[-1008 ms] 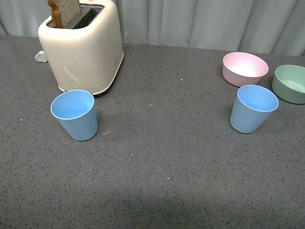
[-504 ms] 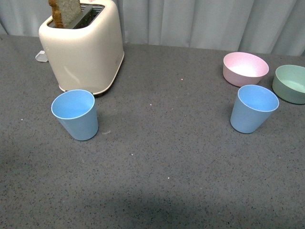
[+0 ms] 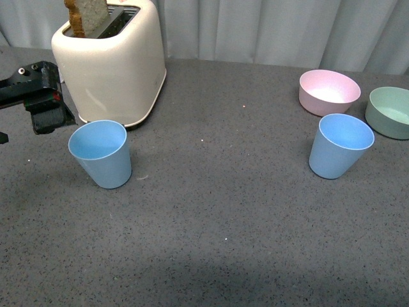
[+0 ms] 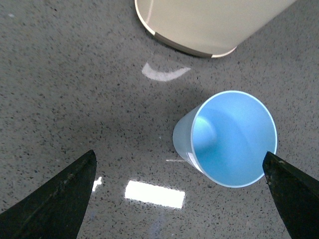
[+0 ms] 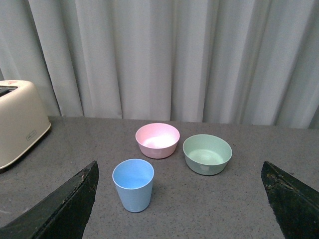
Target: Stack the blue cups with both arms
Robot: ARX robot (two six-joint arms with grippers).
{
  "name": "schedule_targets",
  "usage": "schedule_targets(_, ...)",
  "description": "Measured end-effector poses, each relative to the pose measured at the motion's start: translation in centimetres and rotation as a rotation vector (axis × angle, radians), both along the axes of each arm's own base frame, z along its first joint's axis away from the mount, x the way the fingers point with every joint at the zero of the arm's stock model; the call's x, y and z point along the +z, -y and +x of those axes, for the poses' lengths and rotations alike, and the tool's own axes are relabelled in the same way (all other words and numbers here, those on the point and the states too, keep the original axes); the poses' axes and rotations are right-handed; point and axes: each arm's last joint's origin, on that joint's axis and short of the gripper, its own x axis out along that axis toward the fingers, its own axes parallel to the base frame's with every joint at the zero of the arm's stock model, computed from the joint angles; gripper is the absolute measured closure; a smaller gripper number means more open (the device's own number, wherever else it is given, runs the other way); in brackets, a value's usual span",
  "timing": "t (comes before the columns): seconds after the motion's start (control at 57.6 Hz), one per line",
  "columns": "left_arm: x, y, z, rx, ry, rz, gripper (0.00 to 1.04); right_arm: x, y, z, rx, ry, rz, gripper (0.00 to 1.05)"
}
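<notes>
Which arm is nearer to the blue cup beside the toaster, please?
Left. Its tool hangs open close beside that cup, next to the toaster; the right tool faces the other cup, far across the table.

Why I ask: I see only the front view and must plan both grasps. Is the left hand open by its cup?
Observer: Yes. The left wrist view shows the left hand open wide, with the left blue cup beyond its fingertips, nearer one of them.
Operator: And the right hand? My view misses it entirely.
Observer: The right wrist view shows the right hand open too, well back from the right blue cup, not around it.
</notes>
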Motion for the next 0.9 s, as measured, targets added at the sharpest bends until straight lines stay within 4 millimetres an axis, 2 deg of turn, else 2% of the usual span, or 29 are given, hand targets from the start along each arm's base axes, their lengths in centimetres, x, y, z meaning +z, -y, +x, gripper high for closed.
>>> schedule_targets(0.208,-1.0,0.3,1.7,-0.007,-0.062,-0.016,0.07,0.0,0.0,0.0,0.0,0.0,0.0,0.1)
schedule_targets(0.452,-3.3,0.8,4.4,0.035,-0.146,-0.083,0.07,0.0,0.0,0.0,0.0,0.0,0.0,0.1)
schedule_targets(0.66,-3.4,1.3,5.3,0.031,-0.169,-0.078,0.35,0.0,0.0,0.0,0.0,0.0,0.0,0.1)
schedule_targets(0.747,-3.7,1.4,5.4,0.028,-0.193,-0.076,0.55,0.0,0.0,0.0,0.0,0.0,0.0,0.1)
schedule_targets(0.903,-3.9,1.7,5.2,0.02,-0.21,-0.049,0.78,0.0,0.0,0.0,0.0,0.0,0.0,0.1)
